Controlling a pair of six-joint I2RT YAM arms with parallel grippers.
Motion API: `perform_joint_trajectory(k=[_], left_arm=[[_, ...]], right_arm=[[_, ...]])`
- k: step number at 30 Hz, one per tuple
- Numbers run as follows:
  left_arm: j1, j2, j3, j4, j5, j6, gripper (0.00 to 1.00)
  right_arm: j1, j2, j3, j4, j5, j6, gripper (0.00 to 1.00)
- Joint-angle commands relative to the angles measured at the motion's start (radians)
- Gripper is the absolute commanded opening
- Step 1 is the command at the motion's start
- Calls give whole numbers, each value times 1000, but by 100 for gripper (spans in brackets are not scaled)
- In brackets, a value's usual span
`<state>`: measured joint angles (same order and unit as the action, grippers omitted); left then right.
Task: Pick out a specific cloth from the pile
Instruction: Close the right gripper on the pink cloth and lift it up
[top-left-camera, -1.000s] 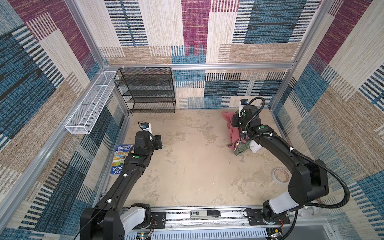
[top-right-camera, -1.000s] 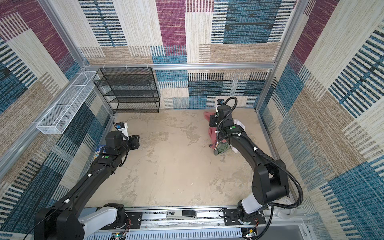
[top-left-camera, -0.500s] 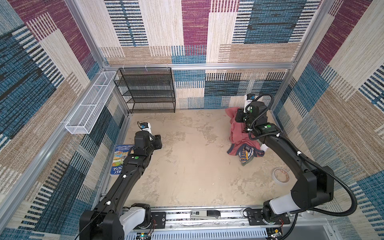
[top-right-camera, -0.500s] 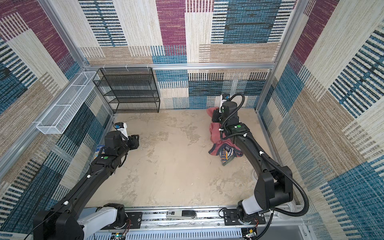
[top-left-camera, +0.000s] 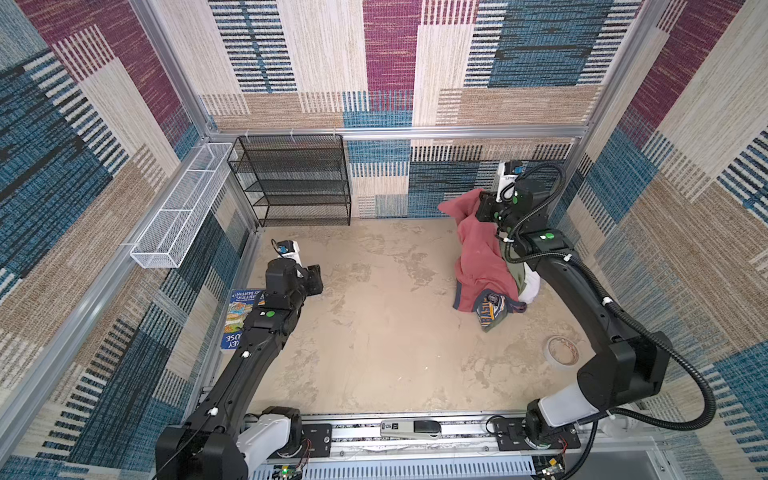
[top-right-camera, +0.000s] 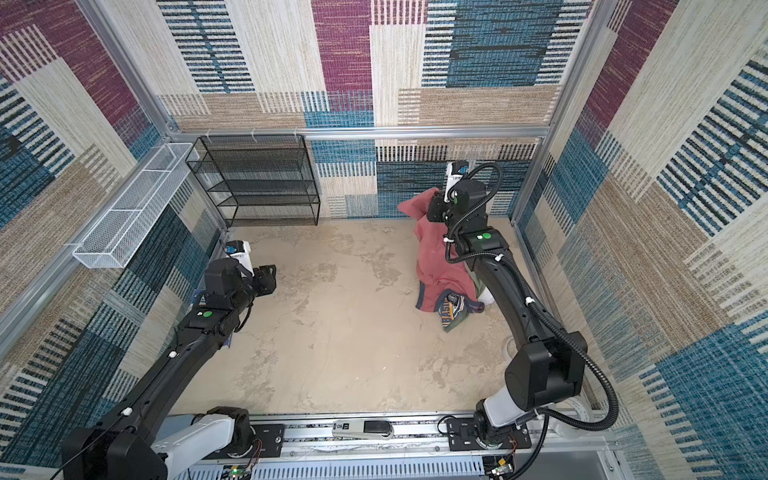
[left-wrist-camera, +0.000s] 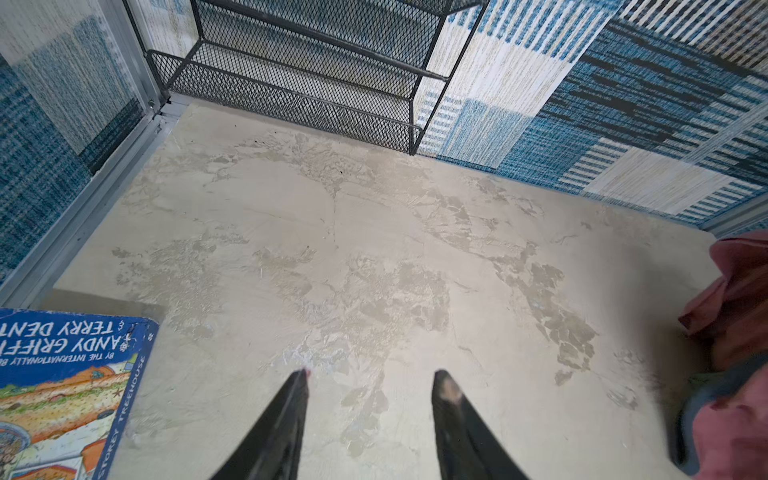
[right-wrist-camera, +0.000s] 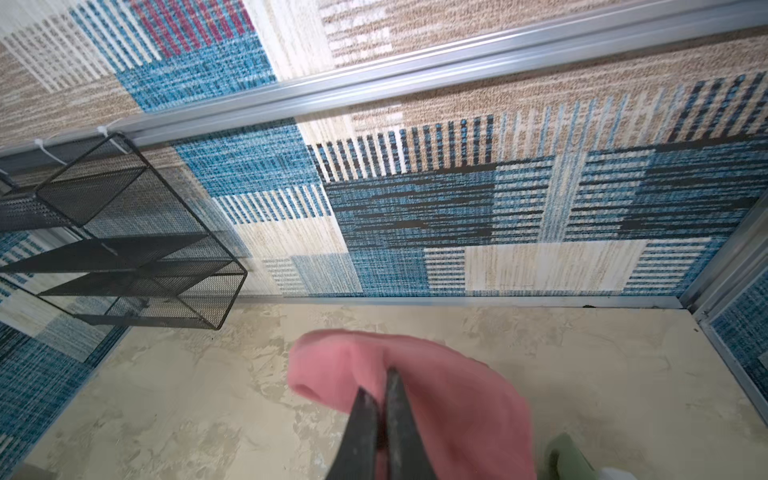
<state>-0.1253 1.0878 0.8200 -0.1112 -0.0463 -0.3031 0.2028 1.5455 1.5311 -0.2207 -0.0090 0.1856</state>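
My right gripper (right-wrist-camera: 377, 380) is clamped on a fold of the cloth (right-wrist-camera: 440, 399), holding it up, its lower end draped over the pile (top-left-camera: 494, 311). My left gripper (left-wrist-camera: 372, 374) hangs parted, empty, above the table (left-wrist-camera: 374, 249) beside a book (left-wrist-camera: 62, 395).

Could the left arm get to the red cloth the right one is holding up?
Probably yes. The left gripper is open and empty, only bare table lies between it and the cloth, whose near side hangs free; the reach is long, though.

Salmon-red cloth (top-left-camera: 478, 257) lifted by one corner, hem draped over the pile (top-left-camera: 496, 309)
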Motion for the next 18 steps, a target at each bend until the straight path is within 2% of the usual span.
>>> perform_joint_trajectory(k=[1, 8, 18], left_arm=[[1, -10, 22, -26, 13, -20, 51], [1, -30, 42, -50, 36, -39, 51], [1, -56, 47, -73, 34, -47, 51]], right_arm=[[-11, 24, 64, 0, -35, 18, 0], [-15, 54, 228, -57, -63, -5, 0], [-16, 72, 387, -109, -219, -3, 0]])
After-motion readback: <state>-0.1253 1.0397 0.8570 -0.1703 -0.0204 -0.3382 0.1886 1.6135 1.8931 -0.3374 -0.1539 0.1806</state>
